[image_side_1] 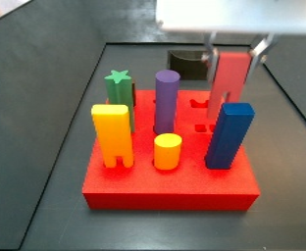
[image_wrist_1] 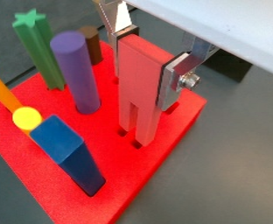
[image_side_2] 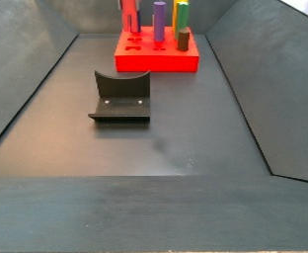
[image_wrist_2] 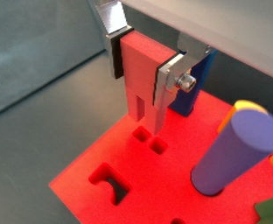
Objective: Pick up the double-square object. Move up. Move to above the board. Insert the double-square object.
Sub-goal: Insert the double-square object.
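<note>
My gripper (image_wrist_1: 145,66) is shut on the double-square object (image_wrist_1: 136,109), a tall salmon-red prism that hangs upright between the silver fingers (image_wrist_2: 171,80). In both wrist views its notched lower end hangs above two small square holes in the board (image_wrist_2: 150,188). It has not entered them yet. In a side view the gripper (image_side_1: 231,54) holds the prism (image_side_1: 229,80) over the far right part of the red board (image_side_1: 169,191). The far side view shows the board (image_side_2: 157,62) at the back of the floor.
Upright in the board stand a purple cylinder (image_side_1: 167,98), a green star peg (image_side_1: 117,88), a blue square prism (image_side_1: 229,135), a yellow cylinder (image_side_1: 168,150) and an orange-yellow notched block (image_side_1: 111,135). A dark grey arch block (image_side_1: 184,64) lies behind. The fixture (image_side_2: 121,97) stands mid-floor.
</note>
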Robot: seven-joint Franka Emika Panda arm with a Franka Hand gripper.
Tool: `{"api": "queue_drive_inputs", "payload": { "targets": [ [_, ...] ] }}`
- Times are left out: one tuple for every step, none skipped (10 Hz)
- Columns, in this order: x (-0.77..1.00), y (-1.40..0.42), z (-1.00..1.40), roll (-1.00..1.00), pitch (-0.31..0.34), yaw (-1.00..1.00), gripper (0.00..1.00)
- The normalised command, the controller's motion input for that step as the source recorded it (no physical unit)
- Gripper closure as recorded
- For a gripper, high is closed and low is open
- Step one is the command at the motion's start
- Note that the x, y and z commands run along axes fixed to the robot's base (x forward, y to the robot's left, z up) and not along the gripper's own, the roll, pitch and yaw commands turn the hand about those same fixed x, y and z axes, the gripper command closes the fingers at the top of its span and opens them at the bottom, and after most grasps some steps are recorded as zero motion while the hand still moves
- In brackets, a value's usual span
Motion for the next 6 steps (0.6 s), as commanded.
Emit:
{"api": "queue_drive_inputs", "payload": {
  "targets": [
    [-0.13, -0.07, -0.32, 0.0, -0.071, 0.03, 1.0],
    [-0.4, 0.0, -0.51, 0.1, -0.114, 0.12, 1.0],
    [-0.5, 0.05, -0.62, 0.16, -0.121, 0.24, 1.0],
    [-0.48, 0.08, -0.67, 0.22, -0.11, 0.31, 1.0],
    [-0.51, 0.13, -0.65, 0.25, -0.076, 0.33, 1.0],
    [-0.52, 0.08, -0.56, 0.25, -0.04, 0.29, 1.0]
  ]
}}
